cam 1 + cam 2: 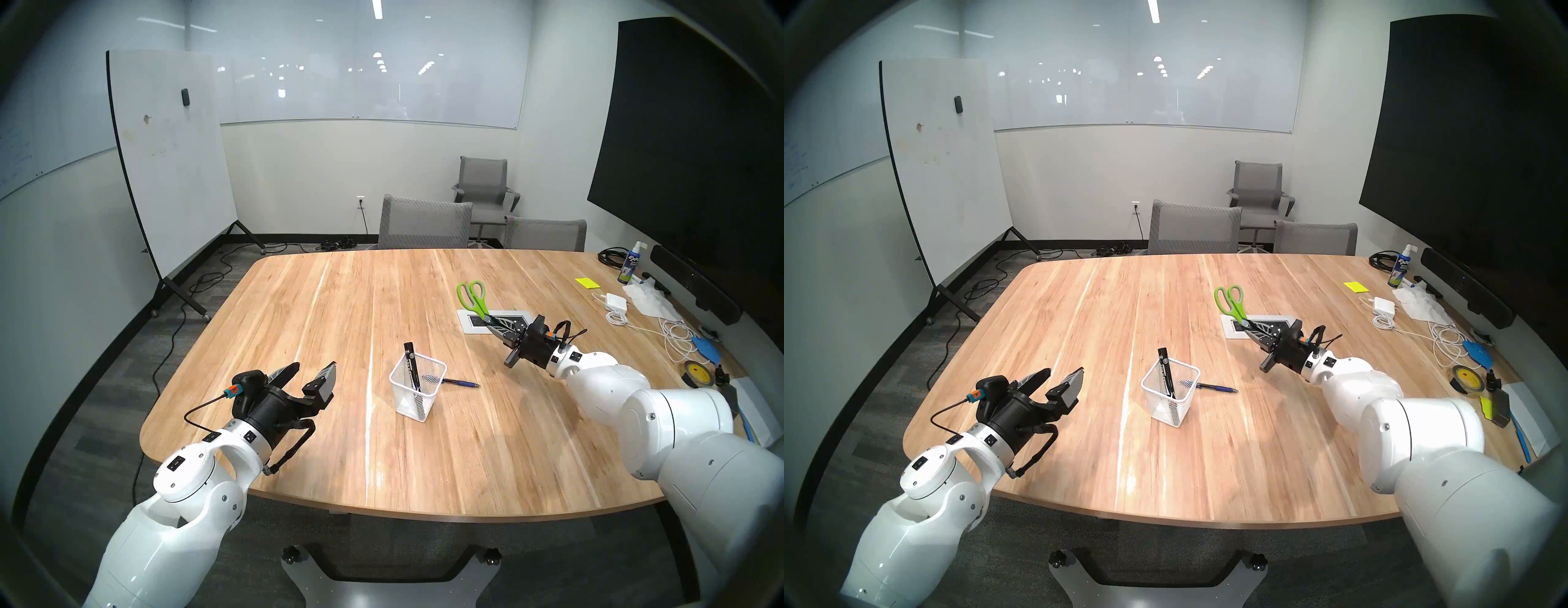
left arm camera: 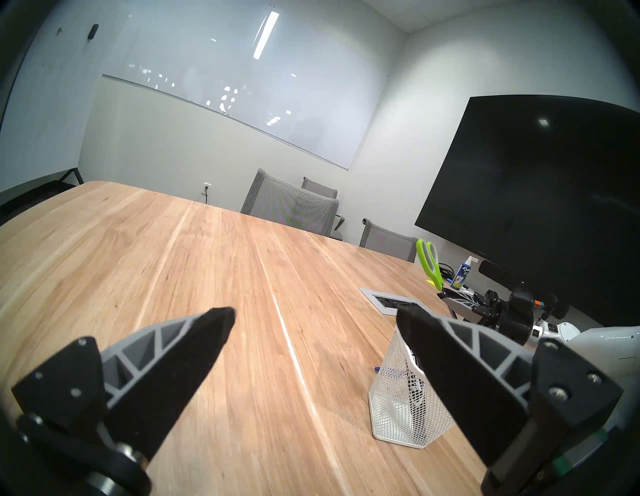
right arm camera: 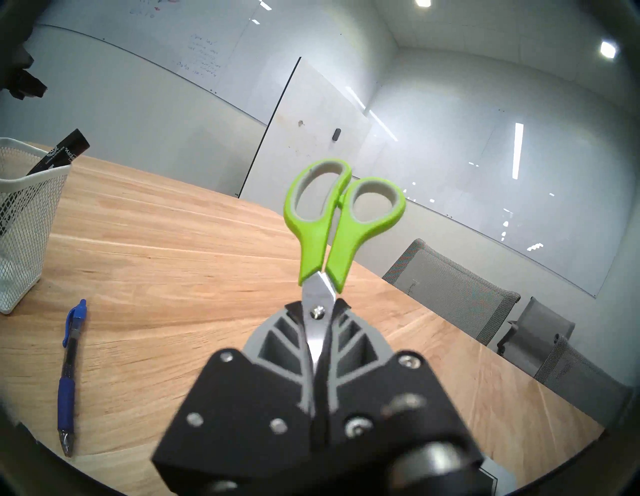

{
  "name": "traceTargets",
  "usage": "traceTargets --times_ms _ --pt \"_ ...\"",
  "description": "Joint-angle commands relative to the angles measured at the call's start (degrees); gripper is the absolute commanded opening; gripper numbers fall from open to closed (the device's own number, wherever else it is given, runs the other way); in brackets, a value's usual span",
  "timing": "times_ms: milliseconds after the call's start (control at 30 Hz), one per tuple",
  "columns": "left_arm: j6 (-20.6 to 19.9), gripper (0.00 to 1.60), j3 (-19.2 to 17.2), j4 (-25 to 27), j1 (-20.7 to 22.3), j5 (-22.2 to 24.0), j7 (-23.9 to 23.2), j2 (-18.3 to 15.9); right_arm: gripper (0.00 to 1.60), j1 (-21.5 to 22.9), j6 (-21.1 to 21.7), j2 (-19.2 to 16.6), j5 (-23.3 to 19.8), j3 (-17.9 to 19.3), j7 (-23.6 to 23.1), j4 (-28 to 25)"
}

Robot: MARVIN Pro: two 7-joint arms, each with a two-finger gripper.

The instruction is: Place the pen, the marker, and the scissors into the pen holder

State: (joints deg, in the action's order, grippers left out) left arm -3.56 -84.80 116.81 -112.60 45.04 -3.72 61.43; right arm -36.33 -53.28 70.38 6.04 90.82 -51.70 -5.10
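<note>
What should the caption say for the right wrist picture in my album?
Right gripper pinches green scissors by the blades.

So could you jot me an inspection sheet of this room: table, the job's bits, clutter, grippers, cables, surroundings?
Surface: wooden table, with an inset outlet panel.
Job's things: marker in pen holder; pen lying beside it; scissors held by their blades.
Clutter: spray bottle, sticky notes, tape roll.
Grippers: left gripper open, empty; right gripper shut on scissors.
Cables: white charger cable; floor cords.
Surroundings: whiteboard, chairs, dark screen.
</note>
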Motion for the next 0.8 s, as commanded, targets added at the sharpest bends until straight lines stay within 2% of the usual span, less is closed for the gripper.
traceTargets --times_ms 0,767 --pt "0.14 1.6 -0.05 0.82 0.23 0.03 -0.11 0.05 0.0 0.6 -1.72 -0.12 -1.31 0.84 -5.24 -1.11" --pt "0.15 1.6 -0.05 0.33 0.5 -0.18 -0.56 0.28 0.0 0.73 -1.72 0.21 -4.22 5.48 -2.63 -2.8"
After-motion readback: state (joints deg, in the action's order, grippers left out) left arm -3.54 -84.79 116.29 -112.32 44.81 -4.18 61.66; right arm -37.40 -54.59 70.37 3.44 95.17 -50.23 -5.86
